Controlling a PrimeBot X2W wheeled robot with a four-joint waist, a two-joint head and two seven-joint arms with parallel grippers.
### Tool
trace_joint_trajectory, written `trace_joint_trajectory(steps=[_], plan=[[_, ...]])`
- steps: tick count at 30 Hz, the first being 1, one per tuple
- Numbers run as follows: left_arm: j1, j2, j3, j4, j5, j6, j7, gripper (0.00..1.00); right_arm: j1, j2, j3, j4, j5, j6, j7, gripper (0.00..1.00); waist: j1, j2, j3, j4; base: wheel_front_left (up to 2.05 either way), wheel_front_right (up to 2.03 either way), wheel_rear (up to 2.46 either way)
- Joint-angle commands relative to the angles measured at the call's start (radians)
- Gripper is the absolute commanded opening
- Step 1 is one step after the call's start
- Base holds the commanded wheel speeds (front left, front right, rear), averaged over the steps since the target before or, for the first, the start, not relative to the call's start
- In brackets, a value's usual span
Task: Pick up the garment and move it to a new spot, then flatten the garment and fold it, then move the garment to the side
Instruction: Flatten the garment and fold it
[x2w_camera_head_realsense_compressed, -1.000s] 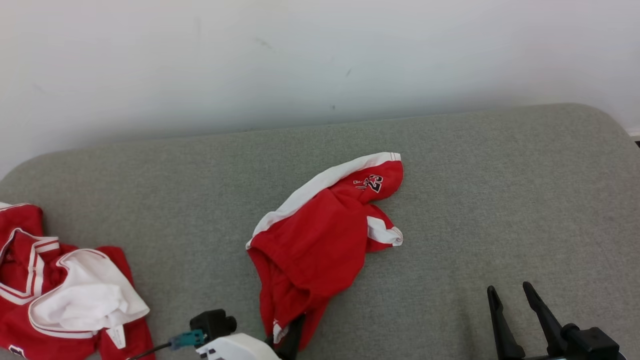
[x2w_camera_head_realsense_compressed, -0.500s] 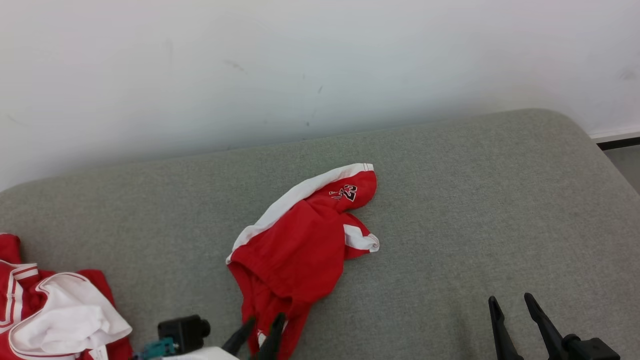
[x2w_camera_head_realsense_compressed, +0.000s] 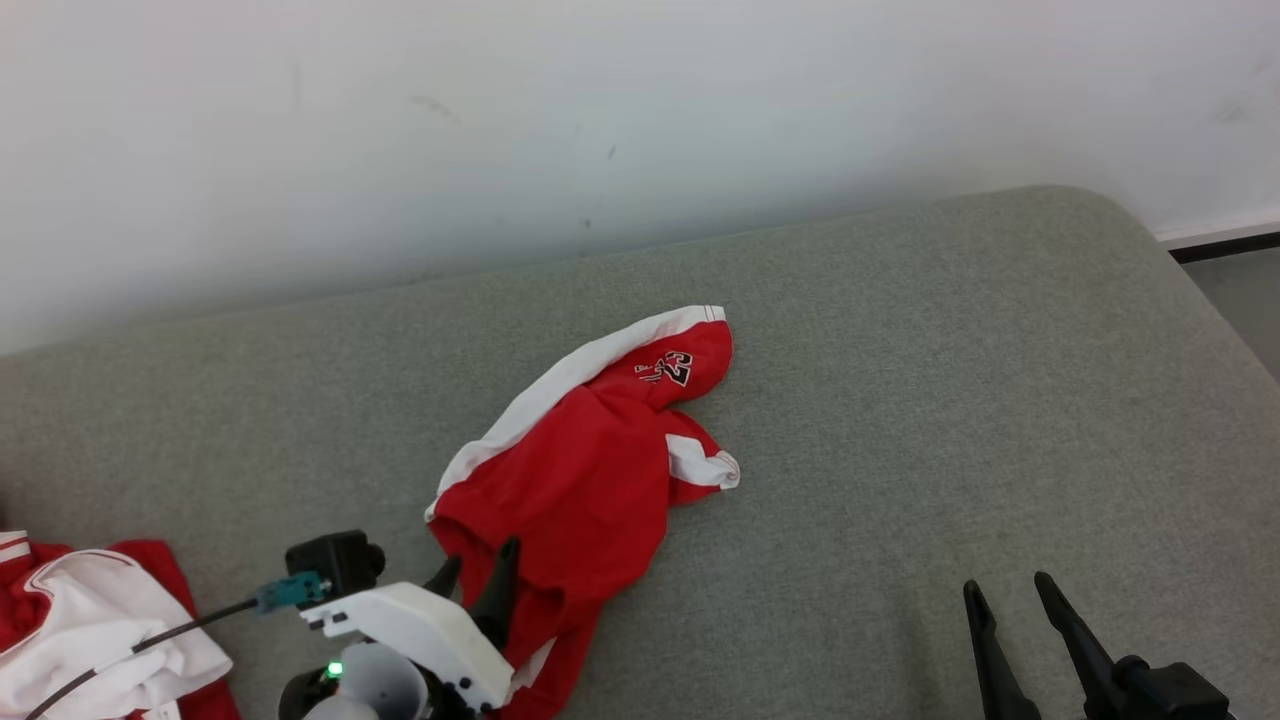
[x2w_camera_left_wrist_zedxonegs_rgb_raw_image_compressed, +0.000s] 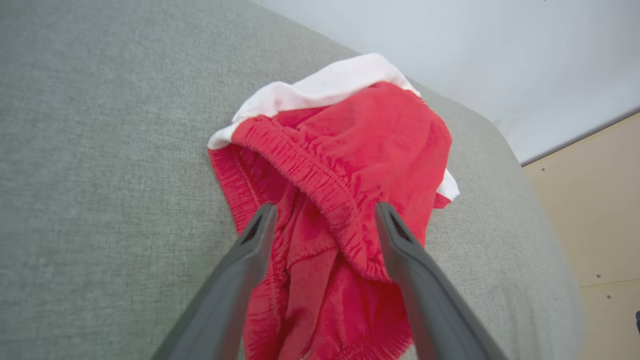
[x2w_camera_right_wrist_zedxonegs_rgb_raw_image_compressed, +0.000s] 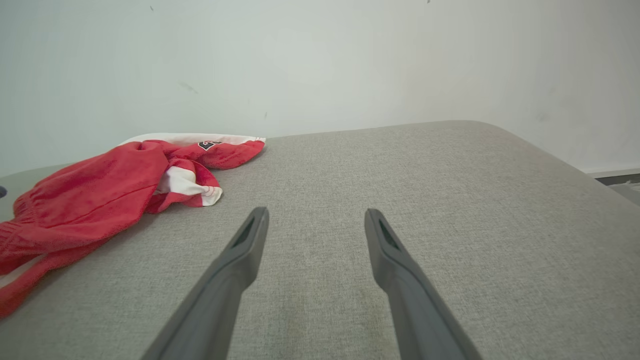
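Observation:
The garment (x2w_camera_head_realsense_compressed: 590, 470) is a pair of red shorts with a white side stripe and a small printed number. It lies crumpled on the grey cushion (x2w_camera_head_realsense_compressed: 950, 400), near the middle. My left gripper (x2w_camera_head_realsense_compressed: 478, 558) stands open at the garment's near end. In the left wrist view the elastic waistband of the garment (x2w_camera_left_wrist_zedxonegs_rgb_raw_image_compressed: 360, 135) runs between the spread fingers of the left gripper (x2w_camera_left_wrist_zedxonegs_rgb_raw_image_compressed: 326, 207), which do not pinch it. My right gripper (x2w_camera_head_realsense_compressed: 1006, 585) is open at the lower right, over bare cushion. The right wrist view shows the right gripper (x2w_camera_right_wrist_zedxonegs_rgb_raw_image_compressed: 316, 212) holding nothing, with the garment (x2w_camera_right_wrist_zedxonegs_rgb_raw_image_compressed: 95, 200) off to its left.
A second red and white garment (x2w_camera_head_realsense_compressed: 90, 620) lies bunched at the lower left corner. A pale wall (x2w_camera_head_realsense_compressed: 640, 120) runs behind the cushion. The cushion's rounded right end drops to the floor (x2w_camera_head_realsense_compressed: 1240, 290). Bare cushion spreads to the right of the shorts.
My left gripper has opened and let go of the garment's near end, then come up over the waistband. The head camera has turned, shifting the whole picture left. The right gripper stays open.

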Motion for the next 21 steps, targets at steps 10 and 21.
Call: trace_joint_trajectory(steps=[10, 21], plan=[[-0.096, -0.056, 0.003, 0.117, -0.038, -0.071, -0.025, 1.0, -0.037, -0.005, -0.009, -0.009, 0.006, -0.002, 0.001, 1.0, 0.0, 0.0, 0.056, -0.011, 0.0, 0.0, 0.0], [-0.222, -0.071, 0.045, 0.198, -0.057, -0.115, -0.091, 0.0, -0.054, -0.002, -0.005, -0.011, -0.002, -0.002, 0.001, 1.0, 0.0, 0.0, 0.097, -0.014, 0.0, 0.0, 0.0]])
